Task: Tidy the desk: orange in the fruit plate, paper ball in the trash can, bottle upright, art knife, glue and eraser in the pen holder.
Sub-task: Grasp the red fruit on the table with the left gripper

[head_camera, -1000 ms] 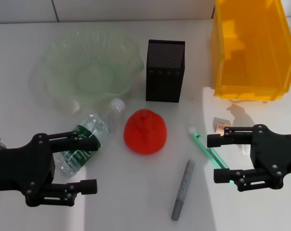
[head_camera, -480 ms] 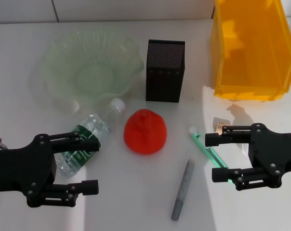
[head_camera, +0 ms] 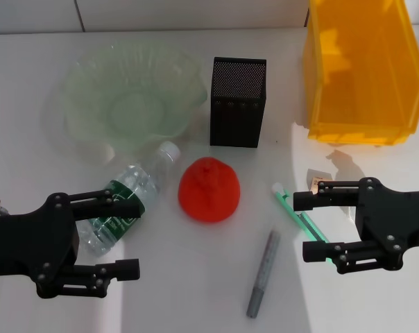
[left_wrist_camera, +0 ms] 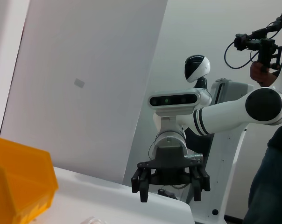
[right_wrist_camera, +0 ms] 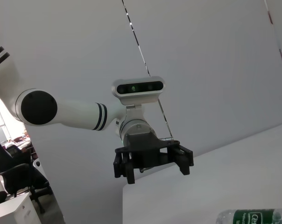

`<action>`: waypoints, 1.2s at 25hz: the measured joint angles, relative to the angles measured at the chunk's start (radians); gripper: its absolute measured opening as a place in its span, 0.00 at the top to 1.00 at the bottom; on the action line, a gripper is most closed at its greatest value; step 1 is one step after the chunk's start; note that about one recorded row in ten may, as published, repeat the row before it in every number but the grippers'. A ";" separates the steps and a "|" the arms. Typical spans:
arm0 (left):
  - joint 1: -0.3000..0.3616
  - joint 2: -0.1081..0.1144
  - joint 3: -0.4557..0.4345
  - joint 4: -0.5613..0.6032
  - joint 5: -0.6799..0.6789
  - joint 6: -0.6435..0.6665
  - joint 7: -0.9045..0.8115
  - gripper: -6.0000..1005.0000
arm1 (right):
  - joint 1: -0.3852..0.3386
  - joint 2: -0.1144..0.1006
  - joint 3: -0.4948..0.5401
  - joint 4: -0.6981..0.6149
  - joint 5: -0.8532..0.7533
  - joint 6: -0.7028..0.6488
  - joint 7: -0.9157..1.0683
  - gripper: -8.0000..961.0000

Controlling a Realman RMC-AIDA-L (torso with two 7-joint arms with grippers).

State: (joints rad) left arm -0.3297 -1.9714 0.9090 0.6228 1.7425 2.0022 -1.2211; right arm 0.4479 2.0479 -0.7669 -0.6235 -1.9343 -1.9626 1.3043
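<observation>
At lower left of head view, left gripper (head_camera: 130, 234) hangs wide open, empty, jaws bracketing the lying bottle (head_camera: 126, 205), prob. lined up to stand it. Lower right, right gripper (head_camera: 309, 223) also spread, empty, over the art knife. Orange (head_camera: 209, 189) at centre, w/ plate (head_camera: 78, 87) upper left, holder (head_camera: 238, 102) top centre. Marker (head_camera: 262, 274) bottom centre; eraser (head_camera: 318, 183) just above right gripper.

I see the orange (head_camera: 209, 189) between the bottle (head_camera: 126, 203) on the left and what is probably the art knife on the right; the pen holder (head_camera: 238, 102) is behind.
</observation>
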 joint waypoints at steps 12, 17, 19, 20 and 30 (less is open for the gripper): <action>-0.005 -0.004 -0.062 0.123 -0.008 -0.001 -0.241 0.27 | -0.018 -0.002 0.003 0.001 0.000 -0.005 -0.001 0.23; -0.014 -0.018 -0.054 0.386 0.005 -0.010 -0.520 0.27 | -0.028 -0.006 0.000 0.001 0.000 0.003 -0.006 0.23; -0.036 -0.038 -0.051 0.508 0.040 -0.012 -0.624 0.28 | -0.031 -0.006 0.000 0.001 0.000 0.004 -0.006 0.23; -0.048 -0.047 -0.051 0.548 0.062 -0.012 -0.657 0.28 | -0.035 -0.007 0.000 0.000 0.000 0.007 -0.007 0.23; -0.277 -0.096 0.116 0.696 0.334 -0.101 -0.888 0.29 | -0.103 -0.018 0.010 -0.002 -0.026 0.044 -0.009 0.23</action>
State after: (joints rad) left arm -0.6065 -2.0674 1.0249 1.3187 2.0763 1.9010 -2.1093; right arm 0.3453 2.0294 -0.7571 -0.6255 -1.9605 -1.9182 1.2956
